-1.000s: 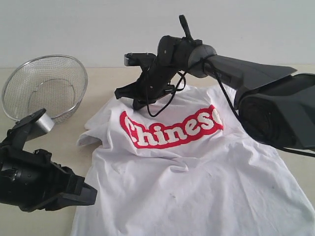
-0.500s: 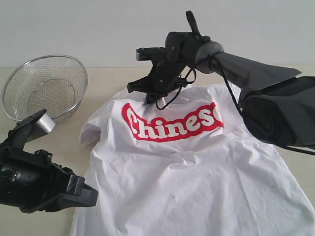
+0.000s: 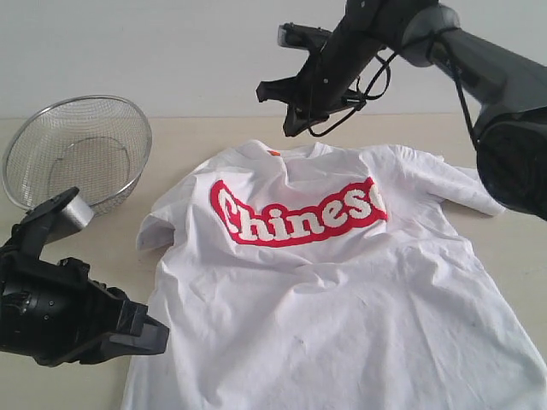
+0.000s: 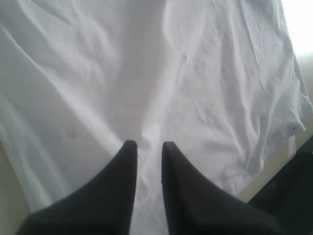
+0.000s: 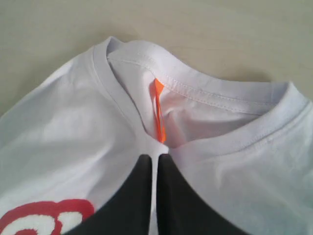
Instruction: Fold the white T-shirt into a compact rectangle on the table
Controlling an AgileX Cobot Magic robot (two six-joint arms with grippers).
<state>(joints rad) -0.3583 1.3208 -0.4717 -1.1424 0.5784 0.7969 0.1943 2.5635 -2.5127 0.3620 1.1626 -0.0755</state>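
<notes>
A white T-shirt (image 3: pixel 342 290) lies face up on a pale table (image 3: pixel 197 137), its red lettering (image 3: pixel 299 213) toward the far end, with a mesh bowl (image 3: pixel 77 149) apart from it at the far left.

The right gripper (image 5: pixel 155 159) is raised in the air above the collar (image 5: pixel 195 88) and its orange tag (image 5: pixel 158 112), fingers pressed together, with nothing held. The left gripper (image 4: pixel 146 145) is raised above the shirt's near left edge, its fingers a narrow gap apart over wrinkled cloth. No cloth is pinched between them.

The shirt appears to be at the spreading stage, with no fold made yet. A neat rectangle is best served if the cloth is smoothed first. The sleeve (image 3: pixel 149 235) on the left of the exterior view is crumpled inward and should be drawn flat. For a lengthwise fold, one side should be taken at shoulder and hem together. A single layer pinched alone would be likely to drag the body askew.

The hem is cut off by the lower edge of the exterior view. The near left corner is covered by the left arm, and part of the table on the right by the right arm.
</notes>
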